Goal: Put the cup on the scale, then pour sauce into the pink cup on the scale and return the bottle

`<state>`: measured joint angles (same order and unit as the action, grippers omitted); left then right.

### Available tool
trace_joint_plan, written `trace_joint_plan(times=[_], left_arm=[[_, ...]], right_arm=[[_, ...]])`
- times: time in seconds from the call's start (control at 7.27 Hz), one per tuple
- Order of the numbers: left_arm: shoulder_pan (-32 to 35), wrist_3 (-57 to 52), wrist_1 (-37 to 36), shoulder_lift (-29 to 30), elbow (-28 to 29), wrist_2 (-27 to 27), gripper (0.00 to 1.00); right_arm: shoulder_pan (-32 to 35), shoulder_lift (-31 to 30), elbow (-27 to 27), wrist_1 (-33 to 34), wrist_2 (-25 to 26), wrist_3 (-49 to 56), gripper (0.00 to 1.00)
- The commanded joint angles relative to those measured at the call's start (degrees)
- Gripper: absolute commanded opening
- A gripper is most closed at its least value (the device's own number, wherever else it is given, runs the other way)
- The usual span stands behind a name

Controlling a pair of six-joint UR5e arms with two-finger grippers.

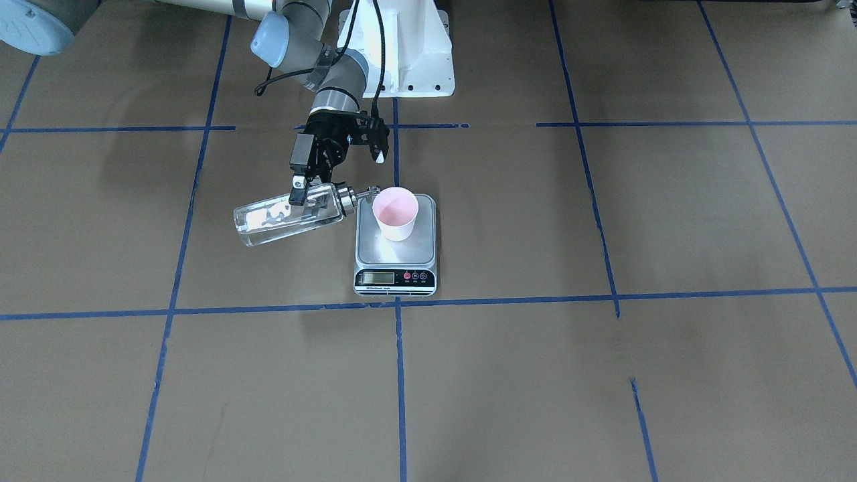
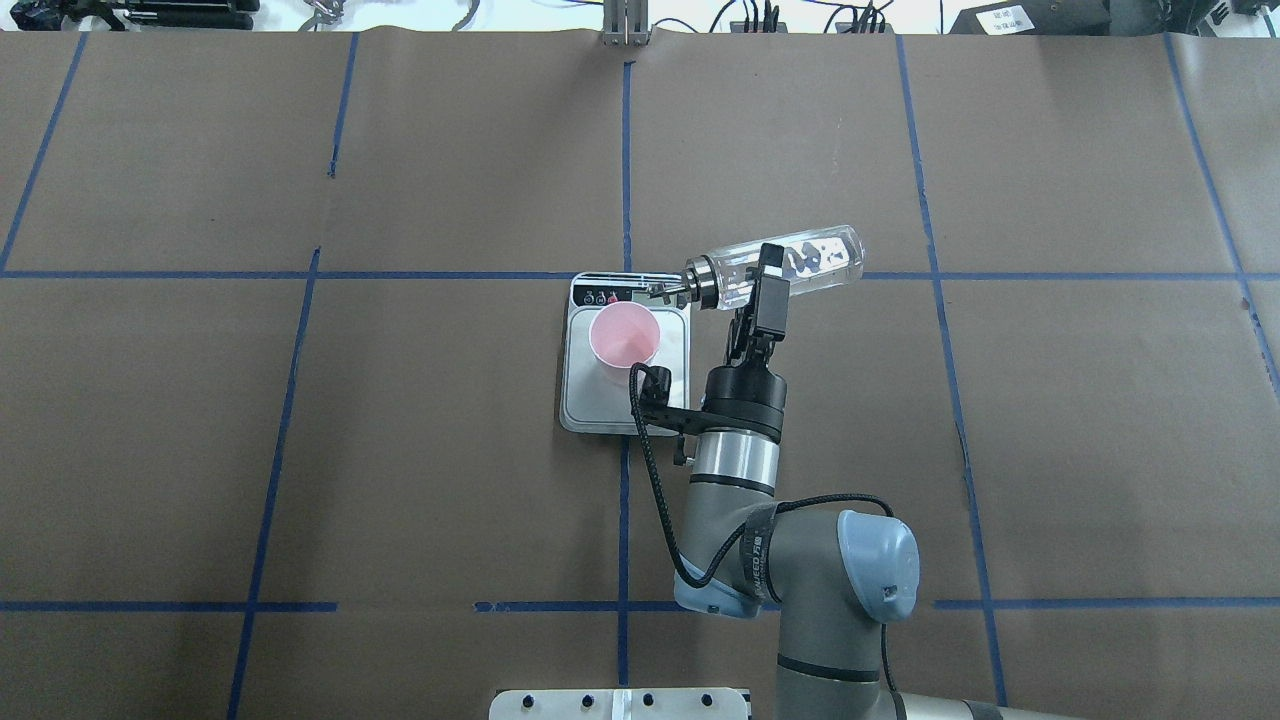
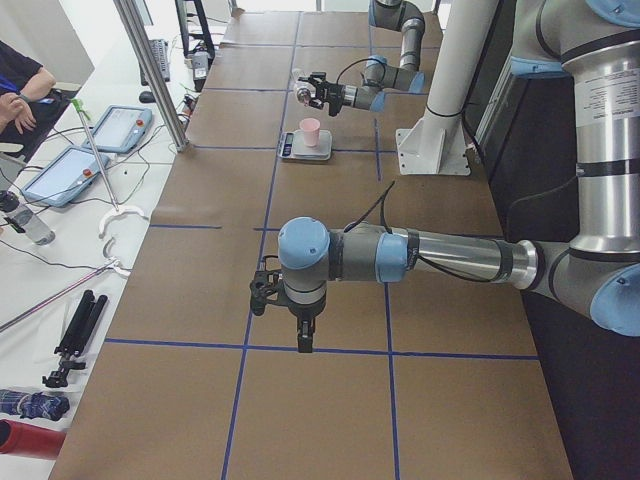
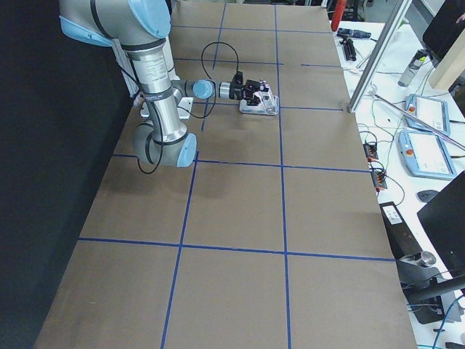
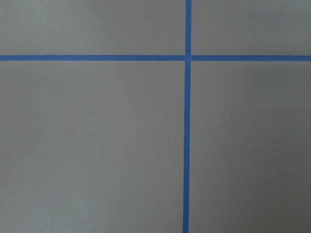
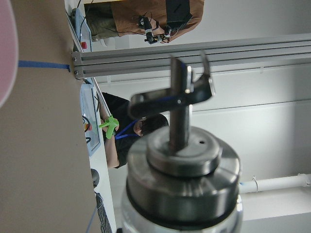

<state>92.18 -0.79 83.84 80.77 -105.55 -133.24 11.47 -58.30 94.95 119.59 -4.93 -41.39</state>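
Cup on scale: done. The cup [image 1: 396, 213] stands upright on the silver platform of the scale [image 1: 395, 276], toward the edge nearer the robot, with bare platform showing round it.

Bottle: lifted off the bench [image 1: 602, 375] and tipped close to level. The bottle [image 1: 288, 215] has its metal spout pointing at the cup and its base pointing away from the scale.

Right jaws: closed across the glass body of the bottle, near its shoulder, on the end of the right arm [image 2: 735, 470].

Spout and cup: in the front-facing view the spout tip sits right at the cup's rim. I cannot tell whether it is over the opening or just short of it, as the overhead view shows it further off.

Sauce: the sauce [image 1: 258, 231] is clear liquid with bubbles inside the glass. No stream is visible, and the cup's inside looks plain pink (too small to judge if anything has gone in).

Stage, by my reading: the pour is at its start or under way.

Left to do: finish pouring, bring the bottle upright, set it back on the bench and let go.

Left jaws: they hang well away from the scale on the left arm [image 3: 440, 258], pointing down at the bench. I cannot tell whether they are apart or together.
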Motion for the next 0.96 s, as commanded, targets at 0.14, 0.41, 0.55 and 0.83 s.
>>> trace_joint_plan(times=[0.14,0.41,0.55,0.83], left_arm=[[-0.1,0.0,-0.2,0.3,0.0,0.0,1.0],[0.0,0.0,-0.3,0.3,-0.1,0.0,1.0],[0.0,0.0,-0.2,0.3,0.0,0.0,1.0],[0.0,0.0,-0.3,0.3,0.0,0.0,1.0]], right_arm=[[0.1,-0.6,-0.4,0.0,1.1,0.4,0.0],[0.1,-0.6,-0.6,0.0,2.1,0.6,0.0],[0.1,-0.6,-0.6,0.0,2.2,0.6,0.0],[0.2,-0.7,-0.6,0.0,2.3,0.6,0.0]])
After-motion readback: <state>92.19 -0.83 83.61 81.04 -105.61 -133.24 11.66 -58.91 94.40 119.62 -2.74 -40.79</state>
